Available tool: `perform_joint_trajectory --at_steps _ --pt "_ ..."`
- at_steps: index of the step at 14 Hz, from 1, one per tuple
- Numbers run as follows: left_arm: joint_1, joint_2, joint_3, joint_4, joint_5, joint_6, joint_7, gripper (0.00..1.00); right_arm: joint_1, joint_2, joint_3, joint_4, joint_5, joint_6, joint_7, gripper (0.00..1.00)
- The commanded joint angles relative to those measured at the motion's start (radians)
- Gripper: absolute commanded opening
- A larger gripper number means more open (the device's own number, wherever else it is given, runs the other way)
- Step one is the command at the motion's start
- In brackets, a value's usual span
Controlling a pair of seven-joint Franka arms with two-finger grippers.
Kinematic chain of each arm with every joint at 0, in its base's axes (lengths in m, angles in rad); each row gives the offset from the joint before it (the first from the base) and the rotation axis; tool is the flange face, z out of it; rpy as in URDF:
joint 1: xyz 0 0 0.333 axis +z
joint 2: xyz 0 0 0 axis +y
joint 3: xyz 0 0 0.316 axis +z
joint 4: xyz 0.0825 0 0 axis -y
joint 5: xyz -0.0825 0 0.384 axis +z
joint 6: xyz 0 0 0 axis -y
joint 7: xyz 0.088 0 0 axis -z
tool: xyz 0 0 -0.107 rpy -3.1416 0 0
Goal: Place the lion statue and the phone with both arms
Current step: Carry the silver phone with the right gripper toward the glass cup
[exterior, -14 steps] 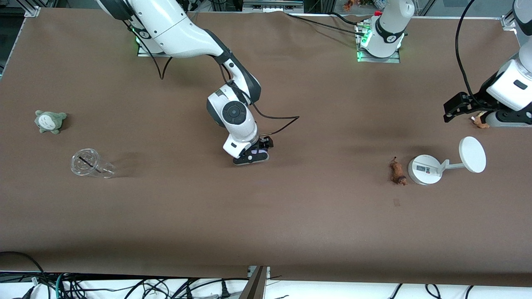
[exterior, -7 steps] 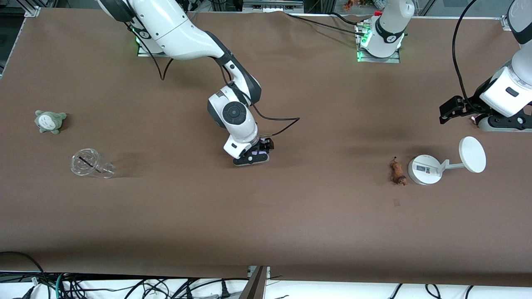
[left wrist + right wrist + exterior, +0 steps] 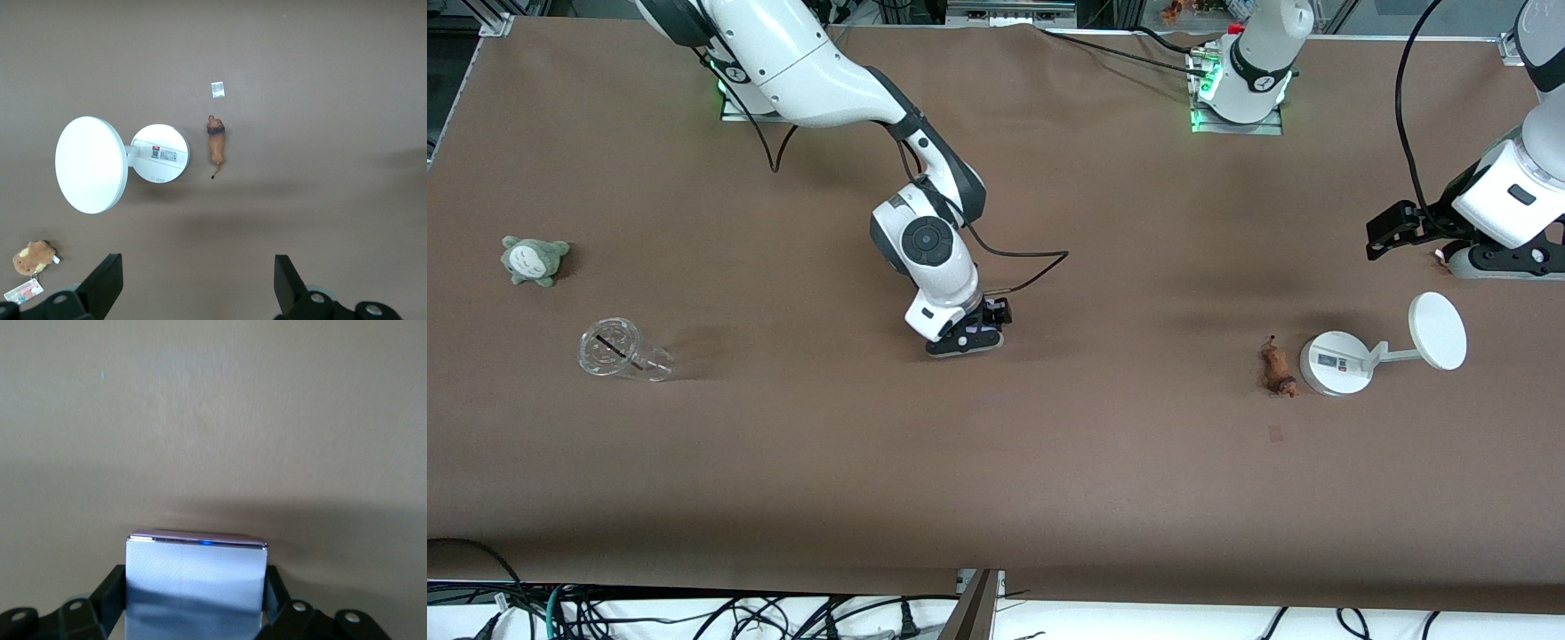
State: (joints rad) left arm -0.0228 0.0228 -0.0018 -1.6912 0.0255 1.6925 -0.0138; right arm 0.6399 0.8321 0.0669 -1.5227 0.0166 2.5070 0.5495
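The lion statue (image 3: 1278,369), small and orange-brown with a dark mane end, lies on the brown table beside the white stand's round base (image 3: 1334,363). It also shows in the left wrist view (image 3: 215,140). My left gripper (image 3: 1392,234) is open and empty in the air at the left arm's end of the table, over the lion, the white stand and a brown plush; its own view (image 3: 198,273) shows the wide gap. My right gripper (image 3: 971,335) is shut on the phone (image 3: 193,587), a pale lavender block, low over the table's middle. I cannot tell whether the phone touches the table.
The white stand has a disc (image 3: 1438,331) on an arm. A brown plush with a card tag (image 3: 32,259) lies under the left arm. A grey-green plush (image 3: 534,260) and a clear cup on its side (image 3: 618,349) lie toward the right arm's end.
My left arm has swung a little, shifting its gripper slightly toward the table's middle. My right gripper with the phone has shifted slightly sideways and is now moving.
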Motion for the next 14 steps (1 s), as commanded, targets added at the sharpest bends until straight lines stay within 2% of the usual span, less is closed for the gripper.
perform_joint_trajectory --at_steps 1,3,7,11,14 --pt "0.001 0.019 0.006 0.035 -0.010 -0.031 0.012 1.00 -0.046 -0.086 -0.010 0.012 -0.017 -0.116 -0.010 0.05" --pt "0.001 0.023 0.006 0.035 -0.009 -0.030 0.014 1.00 -0.057 -0.172 -0.056 0.006 -0.018 -0.236 -0.019 0.05" --pt "0.001 0.023 0.006 0.035 -0.009 -0.027 0.015 1.00 -0.059 -0.316 -0.183 0.000 -0.012 -0.463 -0.170 0.05" --pt "0.004 0.023 0.006 0.035 -0.009 -0.025 0.026 1.00 -0.069 -0.372 -0.327 -0.085 0.009 -0.465 -0.420 0.05" --pt "0.004 0.023 0.006 0.035 -0.009 -0.028 0.026 1.00 -0.153 -0.367 -0.341 -0.160 0.118 -0.380 -0.555 0.05"
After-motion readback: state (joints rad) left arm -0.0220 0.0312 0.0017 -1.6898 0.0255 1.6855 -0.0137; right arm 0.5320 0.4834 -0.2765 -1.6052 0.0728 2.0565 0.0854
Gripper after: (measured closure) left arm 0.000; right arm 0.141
